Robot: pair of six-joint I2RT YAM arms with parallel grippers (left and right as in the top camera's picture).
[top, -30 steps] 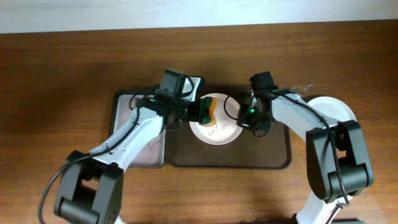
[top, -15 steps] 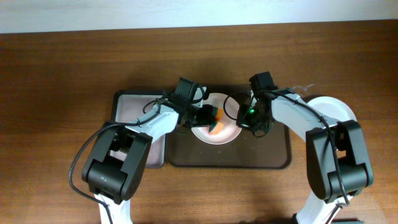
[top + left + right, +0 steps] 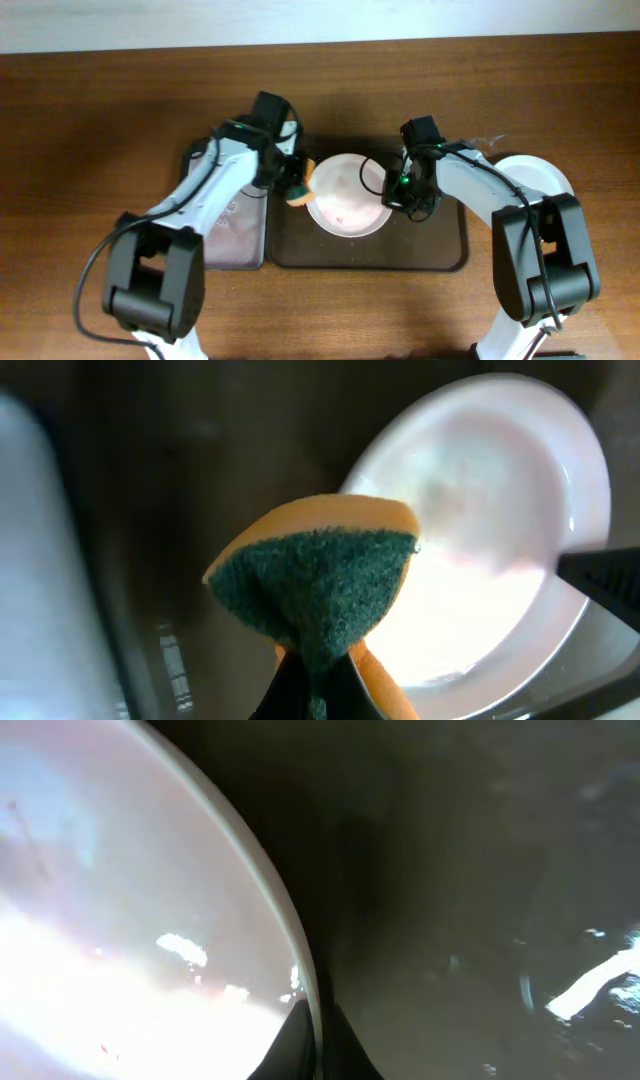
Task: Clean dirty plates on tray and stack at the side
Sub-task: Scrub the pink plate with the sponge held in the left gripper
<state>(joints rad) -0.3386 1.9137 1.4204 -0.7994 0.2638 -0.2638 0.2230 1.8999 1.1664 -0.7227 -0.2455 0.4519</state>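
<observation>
Pinching a folded sponge (image 3: 318,585) between its closed fingers, the left gripper (image 3: 315,682) hangs just beside the left edge of a pinkish-white plate (image 3: 345,198). The sponge's green scouring face is turned outward and its orange backing sits behind. The plate lies flat on the dark brown tray (image 3: 440,250), toward its left half. On the opposite side, the right gripper (image 3: 312,1038) has its jaws drawn nearly together on the plate's right rim, with one finger to each side of the edge as far as the wrist view shows. Faint reddish flecks show on the glossy face, so the wiping looks close to done but not finished. A second plate (image 3: 545,172), white, sits on the table (image 3: 100,110) to the right of the tray, partly under the right arm, and is apparently the start of the stack. A smaller tray (image 3: 228,225) with a pale interior lies against or just beside the big tray's left side.

The plate looks stiff, smooth and glossy, likely slick wherever sauce or moisture lies, and breakable if dropped. Shallow and flat on the tray, it offers only its thin raised rim for a hold. A firm pinch across that edge, then a slight tilt before lifting, seems the safest approach. Held from one side, it would tend to droop and could slip. The sponge, by contrast, is soft and gives under the grip.
</observation>
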